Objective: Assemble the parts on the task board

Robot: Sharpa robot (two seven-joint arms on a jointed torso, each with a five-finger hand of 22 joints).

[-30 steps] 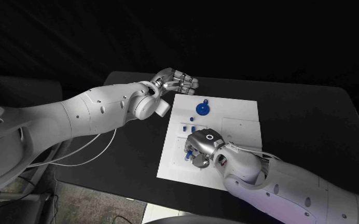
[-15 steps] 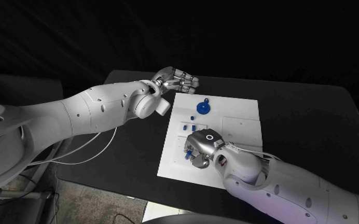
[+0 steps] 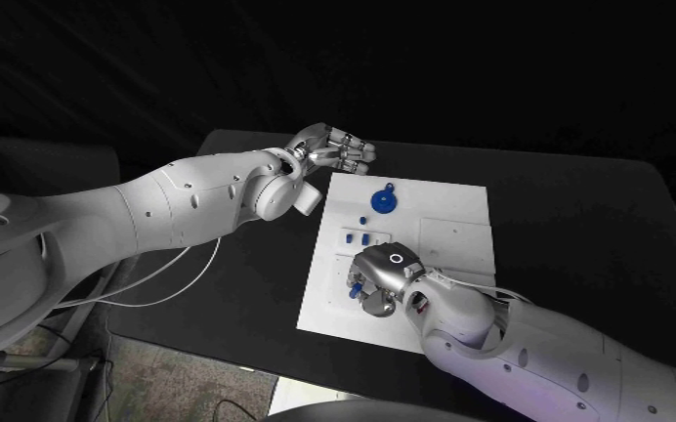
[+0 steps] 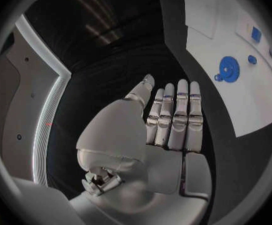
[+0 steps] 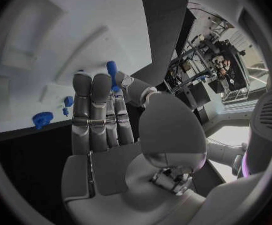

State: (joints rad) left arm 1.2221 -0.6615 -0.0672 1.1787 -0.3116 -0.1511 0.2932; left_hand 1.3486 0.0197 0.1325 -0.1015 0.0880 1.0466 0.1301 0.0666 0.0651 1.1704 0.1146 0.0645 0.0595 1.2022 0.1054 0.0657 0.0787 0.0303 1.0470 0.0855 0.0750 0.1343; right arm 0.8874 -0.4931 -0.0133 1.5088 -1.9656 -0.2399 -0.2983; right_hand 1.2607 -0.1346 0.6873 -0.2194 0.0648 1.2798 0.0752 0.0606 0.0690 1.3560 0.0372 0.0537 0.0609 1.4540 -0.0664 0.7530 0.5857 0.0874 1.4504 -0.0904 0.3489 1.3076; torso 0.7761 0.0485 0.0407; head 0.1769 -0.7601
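The head view looks down from above the robot onto the black table (image 3: 564, 207), far enough to take in the whole task board (image 3: 423, 246) and both arms. The left wrist view sits close behind the left hand (image 4: 167, 120), facing along its fingers, with the task board (image 4: 235, 85) beyond it. The right wrist view sits close behind the right hand (image 5: 105, 115), facing the task board (image 5: 67, 50) at near range. All three views share the board and its blue gear (image 3: 382, 203) (image 4: 228, 68) (image 5: 42, 119).
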